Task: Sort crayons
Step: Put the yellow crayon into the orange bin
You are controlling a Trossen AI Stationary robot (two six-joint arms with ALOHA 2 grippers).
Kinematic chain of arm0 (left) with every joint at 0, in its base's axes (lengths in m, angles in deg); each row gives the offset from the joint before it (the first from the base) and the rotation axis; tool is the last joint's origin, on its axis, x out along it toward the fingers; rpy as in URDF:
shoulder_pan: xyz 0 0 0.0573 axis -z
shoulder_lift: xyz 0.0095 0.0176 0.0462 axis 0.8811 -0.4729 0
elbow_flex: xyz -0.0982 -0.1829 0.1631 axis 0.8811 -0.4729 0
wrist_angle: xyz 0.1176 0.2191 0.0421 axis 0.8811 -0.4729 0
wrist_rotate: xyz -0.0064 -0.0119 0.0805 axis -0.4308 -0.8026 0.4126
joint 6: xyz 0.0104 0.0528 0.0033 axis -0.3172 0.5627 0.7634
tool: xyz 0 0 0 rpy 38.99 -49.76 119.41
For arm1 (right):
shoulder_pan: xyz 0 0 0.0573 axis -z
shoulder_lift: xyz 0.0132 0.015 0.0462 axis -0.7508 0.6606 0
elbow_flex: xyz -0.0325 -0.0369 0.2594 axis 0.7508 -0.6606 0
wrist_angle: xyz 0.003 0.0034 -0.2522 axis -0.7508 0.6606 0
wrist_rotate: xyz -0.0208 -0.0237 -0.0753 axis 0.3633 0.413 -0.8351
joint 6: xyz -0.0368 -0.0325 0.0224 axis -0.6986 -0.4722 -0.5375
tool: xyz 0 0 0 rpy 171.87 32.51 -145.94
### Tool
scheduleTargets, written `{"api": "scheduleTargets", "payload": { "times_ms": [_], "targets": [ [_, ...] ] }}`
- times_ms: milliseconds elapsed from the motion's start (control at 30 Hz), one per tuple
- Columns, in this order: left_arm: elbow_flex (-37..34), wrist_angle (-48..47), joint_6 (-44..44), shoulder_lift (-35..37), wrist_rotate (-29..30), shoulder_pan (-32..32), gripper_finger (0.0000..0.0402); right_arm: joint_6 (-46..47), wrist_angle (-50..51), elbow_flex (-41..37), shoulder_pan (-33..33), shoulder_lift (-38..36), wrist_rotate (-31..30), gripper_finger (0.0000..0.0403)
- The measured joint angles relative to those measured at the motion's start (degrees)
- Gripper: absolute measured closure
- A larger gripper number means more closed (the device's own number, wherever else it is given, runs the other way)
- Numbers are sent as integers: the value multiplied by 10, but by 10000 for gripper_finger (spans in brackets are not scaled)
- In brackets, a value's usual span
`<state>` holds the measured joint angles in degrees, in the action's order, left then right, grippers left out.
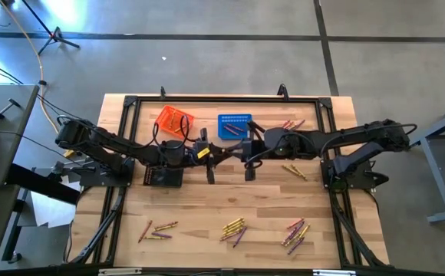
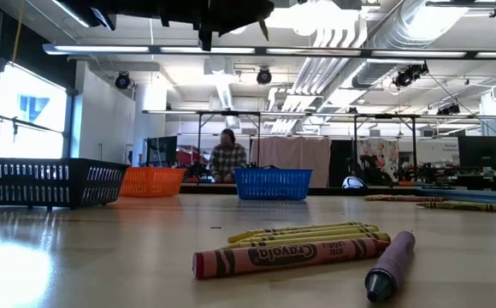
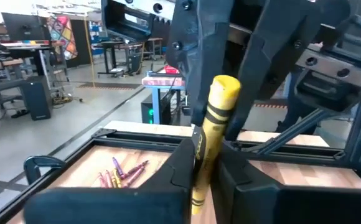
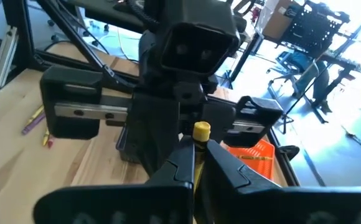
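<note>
Both grippers meet above the table's middle, each shut on one yellow crayon. My left gripper comes from the left and my right gripper from the right, fingertip to fingertip. Loose crayons lie in clusters near the front edge, with more at the right and by the far rail. An orange basket and a blue basket stand at the back. In the low view, red, yellow and purple crayons lie close to the camera. My left gripper pinches the yellow crayon's lower part between its two fingers. The crayon slants up out of the fingertips to its flat end, clear of the table. My right gripper pinches the same yellow crayon between its two fingers. Only the crayon's round end shows past the fingertips. The fingers reach roughly level from the table's right, facing the left gripper.
A black basket stands left of the orange one in the low view. A black frame runs around the work area. A person sits far off in the room behind the table.
</note>
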<state>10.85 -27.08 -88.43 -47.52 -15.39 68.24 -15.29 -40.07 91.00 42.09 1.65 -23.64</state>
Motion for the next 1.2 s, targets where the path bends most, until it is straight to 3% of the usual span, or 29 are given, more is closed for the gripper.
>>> {"api": "scheduleTargets", "payload": {
  "times_ms": [400, 533, 667, 733, 933, 1100, 1200],
  "targets": [
    [0, -48, 7, 0, 123, 4, 396, 30, 57, 2, -1, -34, -63, 268],
    [1, -168, 9, 17, 241, -12, 396, 111, 159, 2, -6, -69, -62, 235],
    [1, -336, -26, 40, 380, -56, 396, 245, 309, 2, -12, -94, -56, 228],
    [0, -420, -71, 49, 406, -99, 395, 296, 374, 2, -17, -98, -56, 230],
    [0, -565, -223, 45, 310, -242, 384, 383, 448, -11, -45, -94, -86, 243],
    [0, -595, -242, 26, 178, -335, 369, 387, 449, -33, -59, -94, -93, 249],
    [0, -592, -237, 18, 129, -362, 362, 396, 448, -39, -60, -94, -93, 249]
  ]
}}
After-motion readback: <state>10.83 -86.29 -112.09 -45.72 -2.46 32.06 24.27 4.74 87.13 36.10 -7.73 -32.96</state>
